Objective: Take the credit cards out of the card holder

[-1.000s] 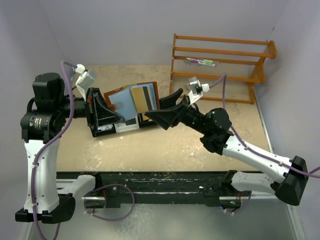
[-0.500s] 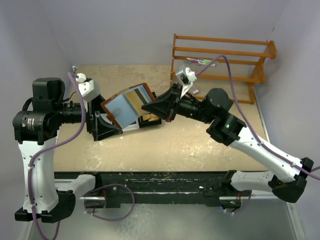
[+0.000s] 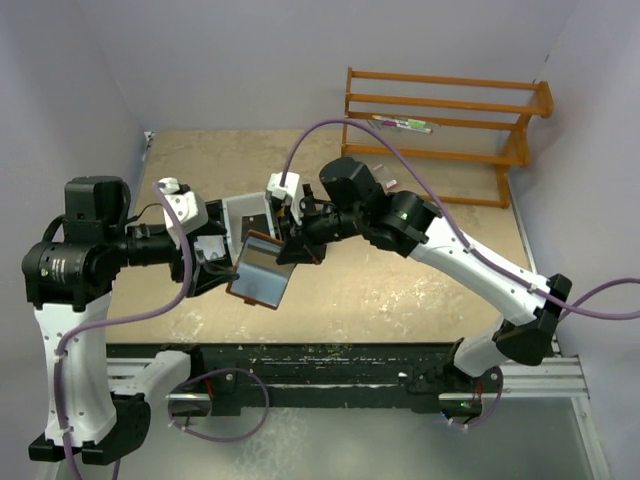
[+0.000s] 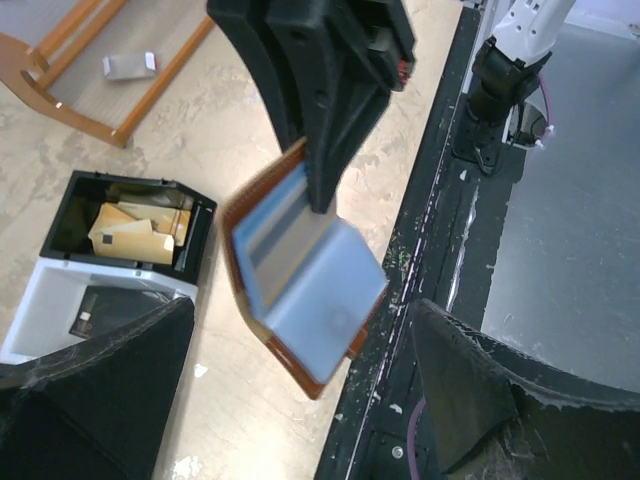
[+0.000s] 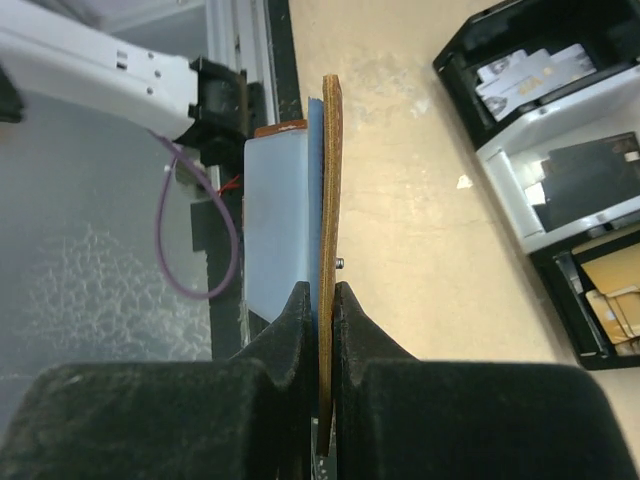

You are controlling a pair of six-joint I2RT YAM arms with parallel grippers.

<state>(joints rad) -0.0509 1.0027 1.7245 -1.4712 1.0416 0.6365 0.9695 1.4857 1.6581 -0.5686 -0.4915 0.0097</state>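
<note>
The card holder [image 3: 260, 272], brown leather with a light blue-grey inside, hangs open above the table. My right gripper [image 3: 290, 250] is shut on its upper flap; in the right wrist view the brown flap [image 5: 329, 190] stands edge-on between the fingers of that gripper [image 5: 321, 300]. The credit cards sit inside: a light blue face [image 4: 325, 315] and a paler one [image 4: 272, 245], both blurred. My left gripper [image 3: 213, 262] is open, its fingers [image 4: 95, 395] spread wide just short of the holder [image 4: 300, 285] and not touching it.
The black-and-white tray [image 3: 248, 212] lies behind the grippers, with orange-yellow pieces [image 4: 135, 232] in a black compartment. An orange wooden rack [image 3: 440, 130] stands at the back right. The black rail [image 3: 330, 362] runs along the table's near edge, in front of the holder.
My left gripper has let go of the card holder and opened. My right gripper has shut on the holder's flap.
</note>
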